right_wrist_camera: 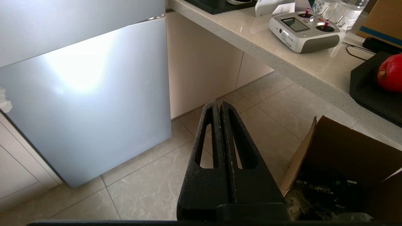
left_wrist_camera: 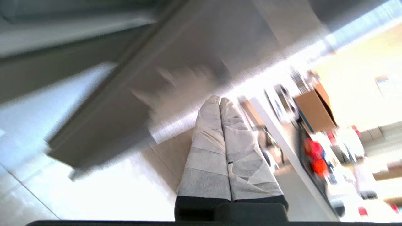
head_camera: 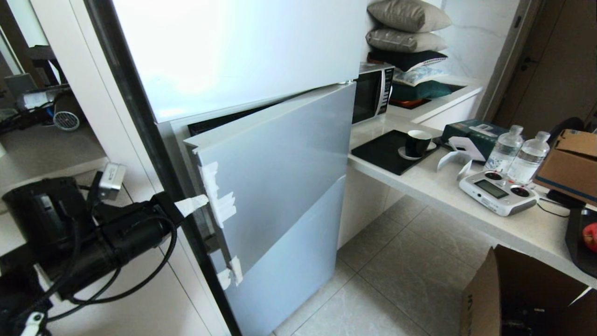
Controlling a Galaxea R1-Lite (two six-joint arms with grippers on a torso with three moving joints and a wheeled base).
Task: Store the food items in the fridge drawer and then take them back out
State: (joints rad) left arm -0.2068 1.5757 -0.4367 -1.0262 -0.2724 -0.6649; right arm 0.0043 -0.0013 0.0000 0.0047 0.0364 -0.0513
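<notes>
The fridge drawer, its pale blue-grey front panel patched with white tape along the left edge, stands slightly ajar in the middle of the head view, a dark gap showing along its top. At the lower left of that frame the left arm reaches toward the drawer's taped edge, the white-wrapped tip of the left claw just beside it; whether it touches cannot be told. In the left wrist view the left claw has its two tape-wrapped fingers pressed together, holding nothing, against a blurred background of the drawer panel.

The right claw, seen only in the right wrist view, is likewise pinched closed and empty, hanging over the tiled floor between the lowest fridge panel and an open cardboard box.

A red fruit lies on a black tray at the far right edge of the head view, on the pale tabletop, well apart from the drawer; it shows again at the right edge of the right wrist view. In the left wrist view two red-orange blurs sit on the tray, too smeared to tell apart. Also on the tabletop: a white remote controller, two water bottles, a dark cup on a saucer, and a microwave further back.
</notes>
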